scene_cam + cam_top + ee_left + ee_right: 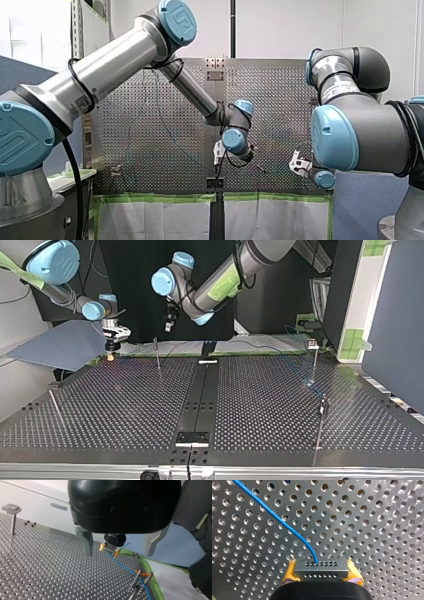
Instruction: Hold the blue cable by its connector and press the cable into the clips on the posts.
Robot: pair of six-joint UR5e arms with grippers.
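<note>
Right wrist view, my right gripper [321, 568]: closed on the grey connector [321, 570], with a yellow pad [290, 573] pressed against each of its short ends.
Right wrist view, blue cable [277, 517]: comes out of the connector's face that points away from the gripper, bends, then runs off at a slant over the perforated table [372, 525]. I cannot tell whether it touches the table.
Left wrist view, my left gripper [119, 553]: the metal fingers [86, 542] are spread wide with nothing between them, above the table.
Left wrist view, my right gripper: ahead of my left gripper, seen through the gap between its fingers. It is low over the table near an edge, with the yellow pads on the connector.
Left wrist view, blue cable: runs from the connector along that edge and passes just beside two slanting posts [132, 585] with orange clips [138, 572]. I cannot tell whether it sits in a clip.
Left wrist view, block-headed post [12, 517]: upright near the far edge, well apart from both grippers.
Top view, my right gripper: points down at the far edge, near the corner at the view's left, with its pads close above the table.
Top view, my left gripper: higher, over the far edge nearer its middle. How far its fingers are open cannot be read here.
Top view, blue cable: a stretch lies toward the far corner at the view's right, running on past the foot of an upright post there to the head of a nearer one.
Front view, my left arm [190, 90]: reaches to the table's middle.
Front view, my right arm [350, 120]: its wrist is by the table's edge at the view's right. The cable and connector are too small to make out.
</note>
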